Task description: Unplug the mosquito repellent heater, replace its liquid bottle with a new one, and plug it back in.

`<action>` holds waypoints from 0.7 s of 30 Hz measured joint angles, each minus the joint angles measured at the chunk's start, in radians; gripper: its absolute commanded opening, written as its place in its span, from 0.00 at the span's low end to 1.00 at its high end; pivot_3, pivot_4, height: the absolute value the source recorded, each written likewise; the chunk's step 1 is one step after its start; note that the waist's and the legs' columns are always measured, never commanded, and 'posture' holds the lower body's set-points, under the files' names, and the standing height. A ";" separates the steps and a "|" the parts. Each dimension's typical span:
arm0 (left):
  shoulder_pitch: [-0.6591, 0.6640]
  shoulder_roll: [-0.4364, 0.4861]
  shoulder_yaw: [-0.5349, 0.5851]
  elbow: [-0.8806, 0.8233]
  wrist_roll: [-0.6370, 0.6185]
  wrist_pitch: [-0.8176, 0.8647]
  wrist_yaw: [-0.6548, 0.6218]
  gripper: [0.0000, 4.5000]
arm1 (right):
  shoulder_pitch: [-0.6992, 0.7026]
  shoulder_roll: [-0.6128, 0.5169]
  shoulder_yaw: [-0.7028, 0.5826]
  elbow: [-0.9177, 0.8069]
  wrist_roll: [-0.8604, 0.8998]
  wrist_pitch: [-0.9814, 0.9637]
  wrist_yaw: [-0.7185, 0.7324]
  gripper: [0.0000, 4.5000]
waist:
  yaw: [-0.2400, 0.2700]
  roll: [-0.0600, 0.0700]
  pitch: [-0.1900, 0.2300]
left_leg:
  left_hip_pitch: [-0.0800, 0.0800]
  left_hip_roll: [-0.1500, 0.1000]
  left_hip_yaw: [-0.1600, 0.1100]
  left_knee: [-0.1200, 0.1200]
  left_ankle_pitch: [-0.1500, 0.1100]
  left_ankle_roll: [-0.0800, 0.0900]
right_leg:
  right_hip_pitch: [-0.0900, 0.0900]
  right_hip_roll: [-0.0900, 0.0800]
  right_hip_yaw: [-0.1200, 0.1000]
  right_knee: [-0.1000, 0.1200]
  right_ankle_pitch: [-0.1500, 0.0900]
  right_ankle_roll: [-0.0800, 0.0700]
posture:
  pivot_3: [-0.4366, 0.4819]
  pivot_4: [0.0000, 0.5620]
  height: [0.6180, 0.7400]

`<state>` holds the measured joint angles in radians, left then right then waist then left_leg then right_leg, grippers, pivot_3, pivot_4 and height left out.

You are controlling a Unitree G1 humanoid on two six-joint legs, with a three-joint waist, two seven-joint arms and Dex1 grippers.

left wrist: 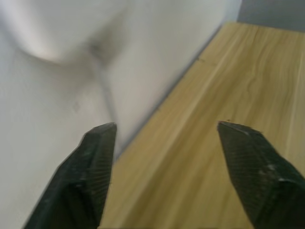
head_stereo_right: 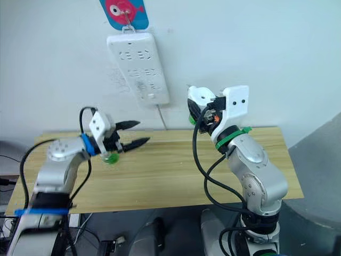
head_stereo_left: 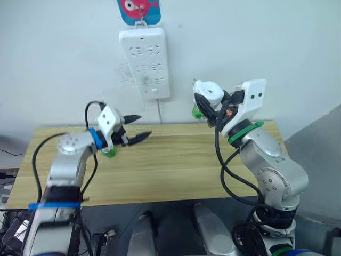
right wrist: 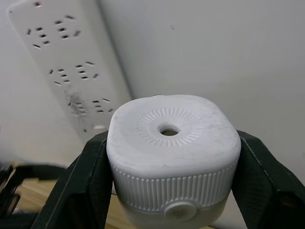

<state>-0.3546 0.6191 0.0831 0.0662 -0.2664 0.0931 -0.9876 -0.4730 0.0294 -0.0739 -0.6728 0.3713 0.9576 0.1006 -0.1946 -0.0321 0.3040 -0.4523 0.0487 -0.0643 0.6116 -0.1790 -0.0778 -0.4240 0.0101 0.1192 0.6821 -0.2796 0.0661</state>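
My right gripper (head_stereo_left: 205,104) is shut on the mosquito repellent heater (head_stereo_left: 209,92), a white rounded unit held in the air to the right of the wall strip. A green liquid bottle (head_stereo_left: 197,112) shows at the heater's underside. The right wrist view has the heater (right wrist: 171,129) between both black fingers (right wrist: 95,181), vent hole facing the camera. Over the left part of the table my left gripper (head_stereo_left: 143,126) hangs open with nothing in it. A second small green bottle (head_stereo_left: 109,152) sits by the left wrist, partly hidden.
A long white power strip (head_stereo_left: 146,64) hangs on the wall from a blue and pink fish hook (head_stereo_left: 139,10), its cord dropping behind the wooden table (head_stereo_left: 176,165). All its sockets are free.
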 measured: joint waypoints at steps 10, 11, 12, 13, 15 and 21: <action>0.206 -0.221 -0.115 -0.421 -0.058 0.012 0.173 1.00 | 0.028 0.124 -0.163 -0.033 0.269 0.129 -0.149 0.66 | 0.001 0.000 0.000 | 0.002 -0.003 0.004 0.001 0.002 0.001 | 0.003 -0.002 0.002 -0.001 -0.001 0.001 | 0.17 0.51 0.94; 0.206 -0.259 -0.130 -0.421 -0.045 0.008 0.209 1.00 | 0.028 0.126 -0.182 -0.033 0.325 0.139 -0.183 0.66 | -0.001 0.000 0.000 | 0.002 -0.003 0.004 0.001 0.002 0.003 | 0.003 -0.002 0.002 -0.001 -0.001 0.001 | 0.17 0.50 0.94; 0.205 -0.295 -0.146 -0.420 -0.034 0.003 0.241 1.00 | 0.028 0.126 -0.192 -0.032 0.380 0.144 -0.220 0.66 | -0.002 0.000 0.000 | 0.002 -0.003 0.004 0.001 0.003 0.003 | 0.003 -0.002 0.003 -0.001 -0.001 0.001 | 0.16 0.49 0.94; 0.202 -0.314 -0.162 -0.420 -0.023 -0.005 0.262 1.00 | 0.028 0.126 -0.200 -0.032 0.428 0.146 -0.248 0.66 | -0.003 0.000 0.000 | 0.002 -0.003 0.005 0.002 0.003 0.003 | 0.003 -0.001 0.003 -0.001 -0.001 0.001 | 0.16 0.49 0.94; 0.193 -0.340 -0.172 -0.420 -0.009 -0.016 0.299 1.00 | 0.031 0.125 -0.216 -0.031 0.546 0.141 -0.319 0.66 | -0.004 0.000 0.000 | 0.002 -0.003 0.005 0.002 0.003 0.003 | 0.003 -0.001 0.003 -0.001 -0.001 0.001 | 0.16 0.49 0.94; 0.178 -0.374 -0.198 -0.417 0.022 -0.049 0.355 1.00 | 0.042 0.116 -0.219 -0.005 0.849 0.058 -0.508 0.66 | -0.018 0.000 0.000 | 0.001 -0.003 0.005 0.001 0.003 0.003 | 0.002 -0.001 0.003 -0.001 -0.001 0.001 | 0.15 0.48 0.94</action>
<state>-0.1761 0.2451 -0.1147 -0.3507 -0.2448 0.0439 -0.6329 -0.4305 0.1455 -0.2930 -0.6782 1.2204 1.0152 -0.4079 -0.2122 -0.0324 0.3036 -0.4508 0.0460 -0.0596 0.6128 -0.1762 -0.0743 -0.4217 0.0093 0.1225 0.6815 -0.2802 0.0667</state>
